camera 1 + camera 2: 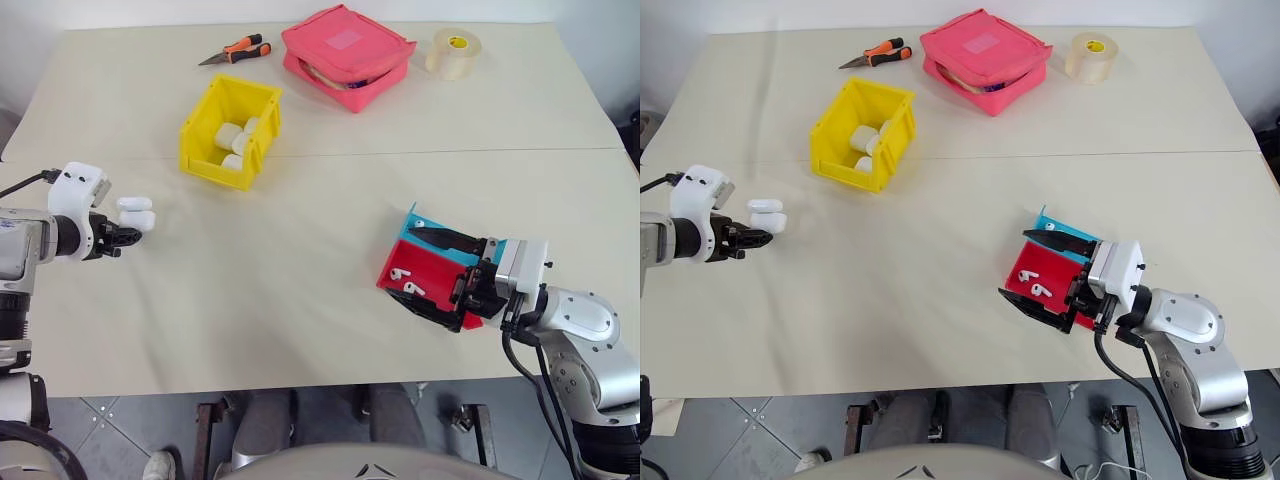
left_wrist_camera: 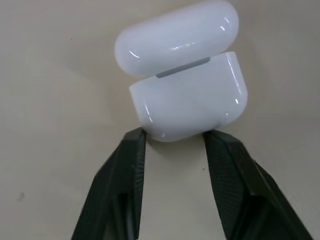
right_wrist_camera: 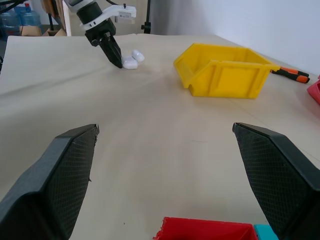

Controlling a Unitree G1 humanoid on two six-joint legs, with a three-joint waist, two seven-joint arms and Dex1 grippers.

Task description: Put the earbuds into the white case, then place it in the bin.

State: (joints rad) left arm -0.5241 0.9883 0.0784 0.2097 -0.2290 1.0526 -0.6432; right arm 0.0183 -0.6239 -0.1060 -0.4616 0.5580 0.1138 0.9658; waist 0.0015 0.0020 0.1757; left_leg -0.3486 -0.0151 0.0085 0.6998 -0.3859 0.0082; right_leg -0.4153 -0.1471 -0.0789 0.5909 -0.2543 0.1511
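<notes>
We see the white case [image 2: 187, 87], lid ajar, near the table's [image 1: 330, 180] left edge, just in front of the left gripper's open fingers. The right gripper [image 1: 445, 270] stands wide around the red and blue tray [image 1: 425, 268] holding the earbuds [image 1: 405, 280] near the front-right edge. If the grip is shallow (only the fingertips bite), we judge the glossy case could squirt out when lifted toward the bin [image 1: 230, 130].

I stood at a wide table [image 1: 300, 300] covered in a cream sheet, a faint seam running across its middle. Behind it rose a plain white wall [image 3: 260, 20]. Below the near edge lay grey floor tiles [image 1: 130, 425]. Far off at one side stood blue water bottles [image 3: 17, 15] and cardboard boxes [image 3: 31, 30]. The light fell soft and even.
</notes>
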